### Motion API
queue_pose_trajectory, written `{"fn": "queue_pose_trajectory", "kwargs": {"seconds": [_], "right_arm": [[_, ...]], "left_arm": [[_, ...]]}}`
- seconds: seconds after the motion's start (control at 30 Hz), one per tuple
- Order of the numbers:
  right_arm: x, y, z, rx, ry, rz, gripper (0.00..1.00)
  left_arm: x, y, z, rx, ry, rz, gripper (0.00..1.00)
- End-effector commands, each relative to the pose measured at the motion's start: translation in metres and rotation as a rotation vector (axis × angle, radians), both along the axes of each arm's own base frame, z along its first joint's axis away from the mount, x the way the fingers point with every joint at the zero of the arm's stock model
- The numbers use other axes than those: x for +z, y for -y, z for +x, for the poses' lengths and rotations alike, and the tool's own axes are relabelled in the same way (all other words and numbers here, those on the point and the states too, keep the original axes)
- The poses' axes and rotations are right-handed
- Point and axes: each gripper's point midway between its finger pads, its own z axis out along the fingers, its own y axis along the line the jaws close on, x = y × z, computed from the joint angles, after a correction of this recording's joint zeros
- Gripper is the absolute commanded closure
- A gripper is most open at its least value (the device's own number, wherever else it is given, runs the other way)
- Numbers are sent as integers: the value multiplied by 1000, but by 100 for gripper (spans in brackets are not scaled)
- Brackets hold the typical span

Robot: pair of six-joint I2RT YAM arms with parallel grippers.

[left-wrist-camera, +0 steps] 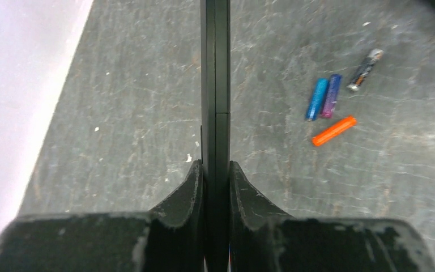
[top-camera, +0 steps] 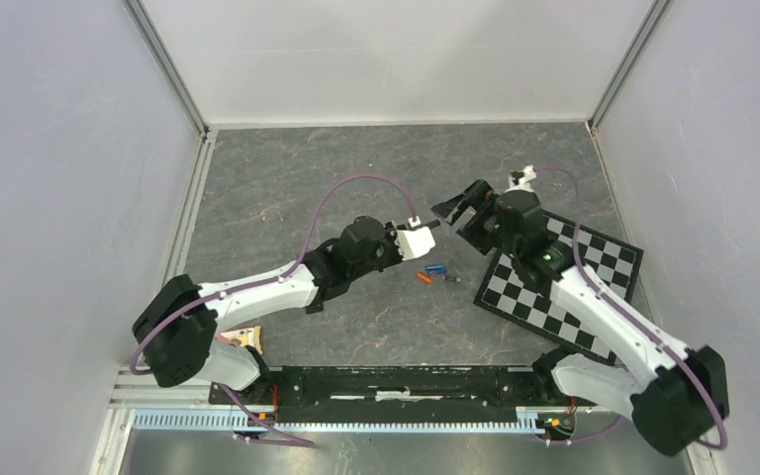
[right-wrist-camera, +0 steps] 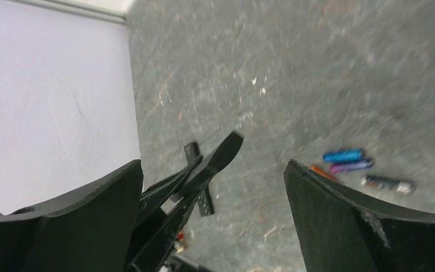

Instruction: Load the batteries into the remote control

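Observation:
My left gripper is shut on the thin black remote, held edge-on above the table. Several batteries lie loose on the grey table just right of it: a blue one, a purple one, an orange one and a dark one with silver. They also show in the top view. My right gripper is open and empty, facing the remote's end from the right. In the right wrist view the batteries lie beyond the right finger.
A black-and-white checkerboard mat lies under the right arm. A small flat black strip shows behind the remote. Walls enclose the table on the left, back and right. A small yellowish item sits by the left arm's base.

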Motion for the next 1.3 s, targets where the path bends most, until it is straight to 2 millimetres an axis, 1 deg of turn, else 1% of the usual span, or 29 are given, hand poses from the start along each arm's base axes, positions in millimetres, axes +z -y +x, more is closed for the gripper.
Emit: {"fn": "queue_pose_trajectory", "kwargs": {"seconds": [0.0, 0.03, 0.07, 0.13, 0.17, 0.2, 0.23, 0.27, 0.3, 0.37, 0.4, 0.47, 0.5, 0.57, 0.67, 0.77, 0.8, 0.83, 0.93, 1.0, 1.07, 1.17, 1.27], "right_arm": [[45, 28, 14, 50, 366, -69, 2], [53, 35, 13, 68, 444, -95, 2], [61, 40, 11, 91, 524, -111, 2], [90, 42, 0, 188, 754, -195, 2], [101, 40, -6, 239, 846, -258, 2], [111, 36, -13, 293, 921, -299, 2], [116, 29, -20, 373, 982, -337, 2], [119, 23, -26, 447, 1025, -367, 2], [121, 11, -37, 563, 1068, -366, 2], [117, -5, -54, 760, 1094, -353, 2], [116, -11, -59, 839, 1100, -343, 2], [111, -14, -58, 925, 1080, -381, 2], [106, -14, -62, 985, 1049, -394, 2], [104, -17, -72, 1089, 1075, -401, 3], [100, -18, -86, 1177, 1133, -413, 5], [91, -18, -103, 1244, 1174, -384, 8], [90, -18, -105, 1237, 1175, -372, 8], [88, -19, -105, 1226, 1176, -369, 8], [82, -18, -105, 1235, 1162, -368, 10], [80, -19, -106, 1267, 1149, -352, 15], [78, -20, -104, 1284, 1128, -346, 23], [74, -21, -94, 1278, 1083, -364, 35], [71, -21, -90, 1286, 1059, -364, 40]], "left_arm": [[30, 14, -25, -93, -143, -216, 98], [34, 14, -26, -81, -186, -268, 94], [41, 15, -26, -66, -226, -323, 94], [49, 20, -29, -47, -334, -417, 96], [53, 23, -32, -38, -394, -460, 98], [56, 27, -35, -25, -452, -505, 98], [59, 29, -39, -4, -516, -543, 98], [62, 34, -45, -21, -580, -567, 98], [66, 39, -56, -69, -645, -580, 98], [74, 47, -80, -173, -763, -595, 98], [79, 50, -93, -233, -818, -594, 98], [86, 49, -113, -315, -884, -585, 98], [87, 48, -119, -342, -899, -579, 98], [87, 44, -127, -381, -897, -564, 98], [91, 44, -126, -404, -873, -562, 98], [93, 43, -116, -371, -843, -557, 98], [94, 42, -114, -366, -825, -557, 98], [92, 41, -115, -363, -821, -554, 98], [94, 39, -116, -374, -797, -567, 98], [96, 39, -117, -387, -790, -566, 98], [98, 39, -118, -396, -785, -565, 98], [100, 39, -118, -404, -776, -566, 98], [101, 36, -116, -398, -737, -565, 98]]}}
